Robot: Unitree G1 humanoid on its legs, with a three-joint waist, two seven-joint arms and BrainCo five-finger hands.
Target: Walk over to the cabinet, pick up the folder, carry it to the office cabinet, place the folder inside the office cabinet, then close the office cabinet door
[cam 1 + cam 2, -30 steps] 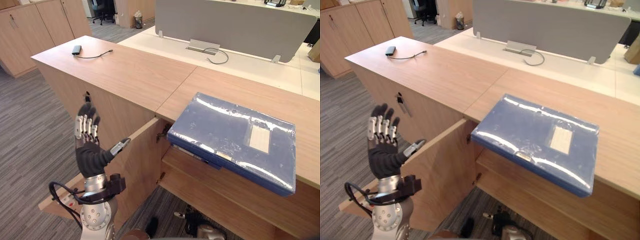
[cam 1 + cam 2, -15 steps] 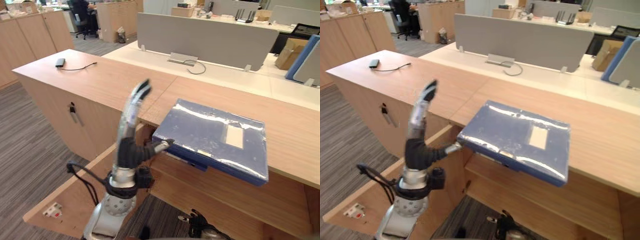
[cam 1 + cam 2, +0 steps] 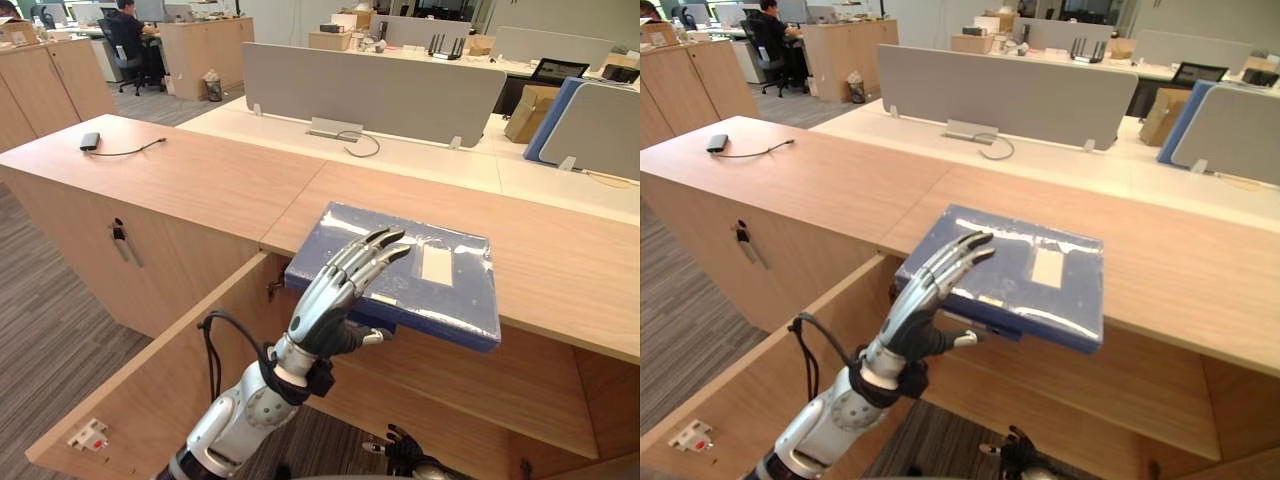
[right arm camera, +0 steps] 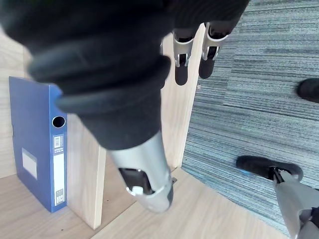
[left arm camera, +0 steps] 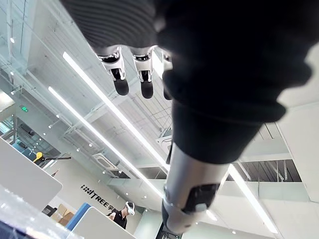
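Swung forward, left hand (image 3: 328,303) now extends straight, open fingers over the near edge of the folder (image 3: 455,300), which overhangs the table (image 3: 200,180); right hand (image 4: 181,57) hangs open.

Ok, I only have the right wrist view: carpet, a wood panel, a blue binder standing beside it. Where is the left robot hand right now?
Observer: The left robot hand is held with straight fingers over the near part of a flat blue plastic-wrapped folder; I cannot tell whether it touches.
Operator: Where does that folder lie?
Observer: Flat on the light wooden cabinet top, with its near edge overhanging the front.
Operator: Is the cabinet open?
Observer: Yes, the wooden cabinet door below the folder stands swung open towards the robot.
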